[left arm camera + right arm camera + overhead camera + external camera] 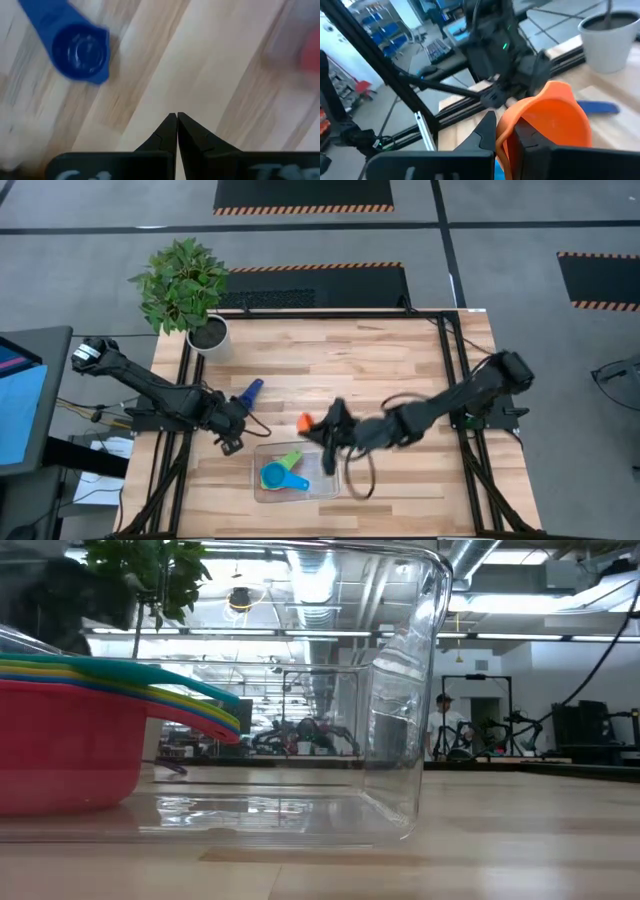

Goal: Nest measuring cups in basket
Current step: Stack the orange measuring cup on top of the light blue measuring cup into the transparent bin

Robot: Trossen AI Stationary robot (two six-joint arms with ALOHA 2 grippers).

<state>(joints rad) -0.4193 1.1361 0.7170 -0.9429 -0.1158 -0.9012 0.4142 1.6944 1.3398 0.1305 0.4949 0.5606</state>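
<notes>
The desk (400,370) is pale wood, and the basket (330,488) near its front edge serves as the landmark here. Behind the basket, at the desk's far left corner, stands a white plant pot (210,337) with a leafy plant.

Inside the basket lies a nested stack of measuring cups (283,473); from above green and light blue show, and the low view adds a red cup (65,745) at the bottom with yellow and teal rims layered in it. Its clear wall rises right beside the stack.

The right tool (322,432) hangs just behind the basket's far right corner, its fingers pinched narrow on the rim of the orange cup (547,120), which is lifted off the desk and tilted. The left tool (232,442) sits just off the basket's left end, fingers pressed fully together and holding nothing. A dark blue cup (250,392) lies on the desk behind the basket, a little beyond the left tool.

The step in hand looks like carrying the orange cup to the stack. Next it probably needs to be brought over the stack, levelled bowl-up, handle aligned with the others, then lowered and released.
</notes>
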